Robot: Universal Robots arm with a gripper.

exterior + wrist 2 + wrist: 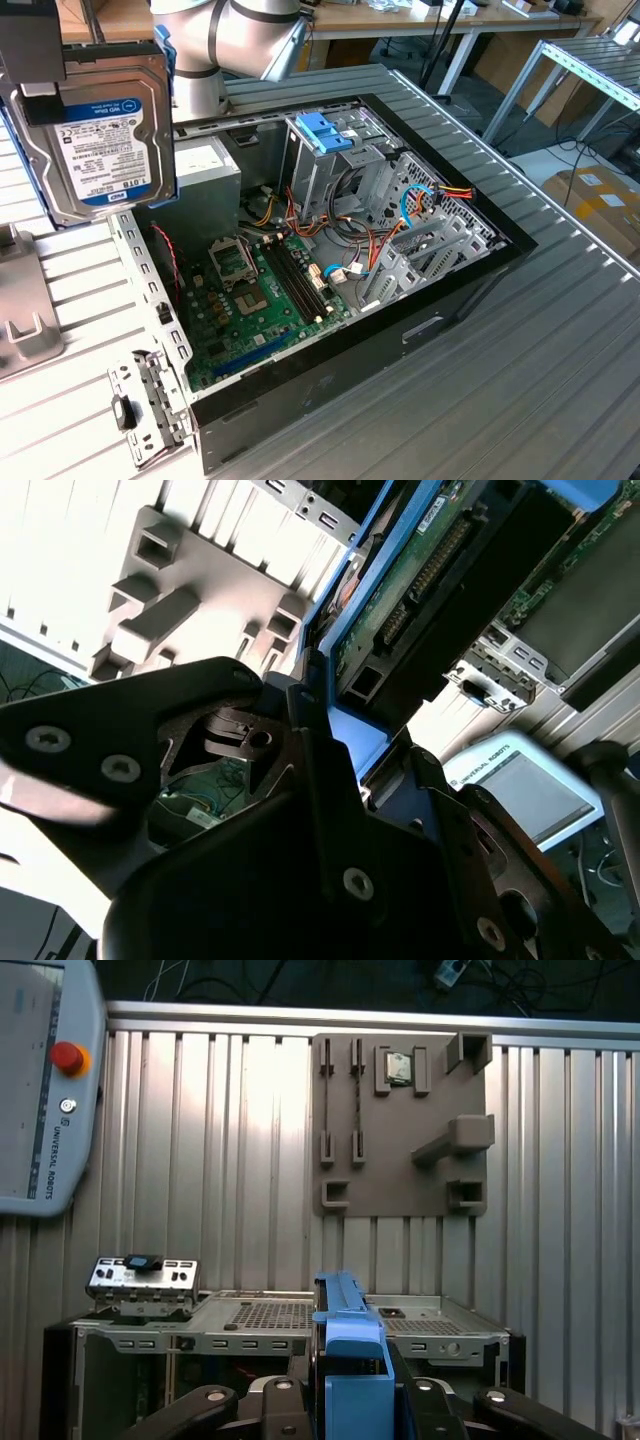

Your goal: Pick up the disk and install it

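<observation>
Gripper (352, 1385) pinches the disk (95, 140) by its flat faces, over the ribbed metal table's (560, 340) edge on the exterior view's left. Wooden workbenches (400, 20) stand behind.

The ribbed table (560, 350) bears an open computer case (330, 392), a grey fixture plate (400, 1165) and a teach pendant (40, 1110).

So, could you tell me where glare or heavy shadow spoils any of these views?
Second wrist view: the ribbed table is washed out white, and the fingers are dark against it. First wrist view: a bright patch on the table beside the grey fixture plate. Exterior view: the table at the left is washed out white, but the disk is clearly lit.
</observation>
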